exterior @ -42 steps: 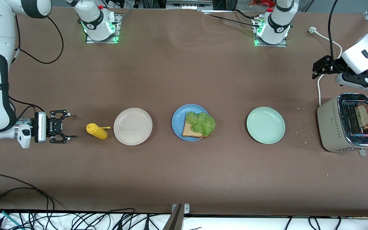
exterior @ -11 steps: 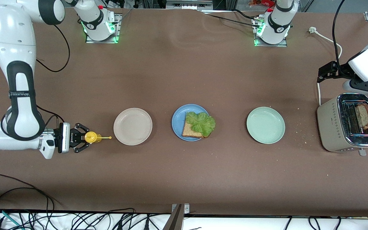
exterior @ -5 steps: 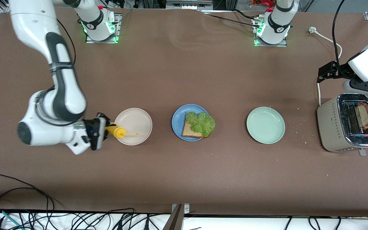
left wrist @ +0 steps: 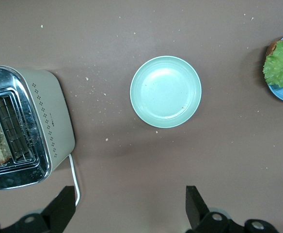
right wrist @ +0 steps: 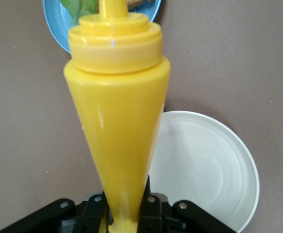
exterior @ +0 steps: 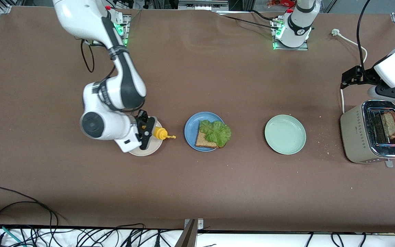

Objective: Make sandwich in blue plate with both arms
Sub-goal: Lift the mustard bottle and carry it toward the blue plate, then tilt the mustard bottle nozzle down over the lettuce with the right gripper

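Note:
The blue plate lies mid-table with one brown bread slice on it and a ruffled lettuce leaf on top. My right gripper is shut on the base of a yellow squeeze bottle, held sideways over the beige plate. Its nozzle points at the blue plate. In the right wrist view the bottle fills the middle. My left gripper waits open and empty over the table by the toaster, where a second bread slice stands in a slot.
A pale green plate lies between the blue plate and the toaster, with crumbs around it. The toaster's white cord runs toward the left arm's base. Cables hang along the table edge nearest the front camera.
My right arm has swung the yellow bottle from the beige plate's outer edge across it toward the blue plate. The left arm has not moved.

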Available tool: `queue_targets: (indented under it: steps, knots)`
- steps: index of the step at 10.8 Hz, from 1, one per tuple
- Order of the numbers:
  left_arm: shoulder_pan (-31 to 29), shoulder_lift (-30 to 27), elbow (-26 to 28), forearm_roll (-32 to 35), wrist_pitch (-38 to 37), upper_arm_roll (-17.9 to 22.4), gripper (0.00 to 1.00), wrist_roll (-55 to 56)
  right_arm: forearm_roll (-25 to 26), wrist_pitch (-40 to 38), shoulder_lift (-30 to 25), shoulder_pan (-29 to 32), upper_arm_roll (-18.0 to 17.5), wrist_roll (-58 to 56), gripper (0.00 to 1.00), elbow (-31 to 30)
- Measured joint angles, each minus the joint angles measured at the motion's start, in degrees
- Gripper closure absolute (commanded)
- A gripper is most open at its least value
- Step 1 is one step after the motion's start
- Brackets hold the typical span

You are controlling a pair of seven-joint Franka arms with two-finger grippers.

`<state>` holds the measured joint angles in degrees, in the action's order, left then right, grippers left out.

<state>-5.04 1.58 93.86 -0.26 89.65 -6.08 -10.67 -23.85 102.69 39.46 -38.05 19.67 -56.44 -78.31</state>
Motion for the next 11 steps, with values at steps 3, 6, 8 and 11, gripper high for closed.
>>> queue_targets:
  steps: [3, 6, 8, 11]
  knots:
    - [-0.01, 0.01, -0.02, 0.0, 0.0, -0.01, 0.0, 0.0, 7.91, 0.11, 0.08, -9.61, 1.87, 9.5, 1.0, -0.07]
    - [-0.01, 0.02, -0.03, 0.0, 0.0, -0.01, 0.0, 0.0, 15.41, -0.47, 0.81, -16.62, 2.71, 17.61, 1.0, -0.18]
    - [-0.01, 0.03, -0.03, 0.0, 0.0, 0.0, 0.0, 0.0, 20.34, -2.24, 2.47, -19.6, 3.52, 21.91, 1.0, -0.29]
    - [-0.02, 0.05, -0.03, 0.0, 0.0, 0.0, 0.0, 0.0, 27.65, -5.13, 4.97, -23.71, 5.5, 24.68, 1.0, 0.02]
